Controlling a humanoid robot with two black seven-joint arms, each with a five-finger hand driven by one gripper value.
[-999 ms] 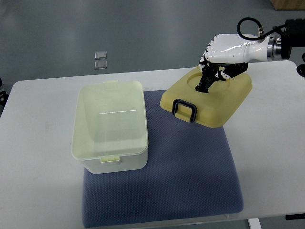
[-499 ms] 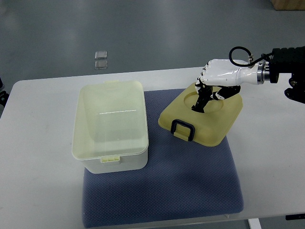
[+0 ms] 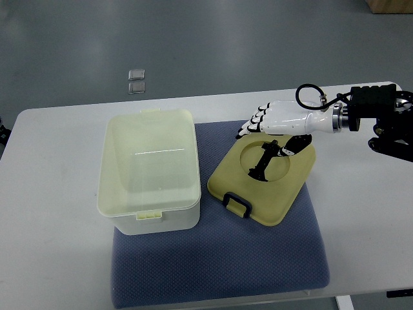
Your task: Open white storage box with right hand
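Observation:
The white storage box [image 3: 150,169] stands on the left part of a blue mat [image 3: 219,258], showing a cream rim with a small tab at each end. Its cream lid [image 3: 284,187], with a black handle [image 3: 237,203] and a round recess, lies flat on the mat to the right of the box. My right hand [image 3: 268,132] reaches in from the right over the lid's far edge. Its white fingers [image 3: 251,124] stretch out past that edge, while the dark thumb [image 3: 263,163] rests in the recess. The hand grips nothing.
The mat lies on a white table [image 3: 51,194] whose front edge runs close below it. My right forearm [image 3: 368,106] lies over the table's far right corner. Two small clear squares [image 3: 136,81] sit on the grey floor beyond.
My right hand has carried the lid down and to the left, from tilted above the table's far side to flat on the mat. The fingers have uncurled from the lid.

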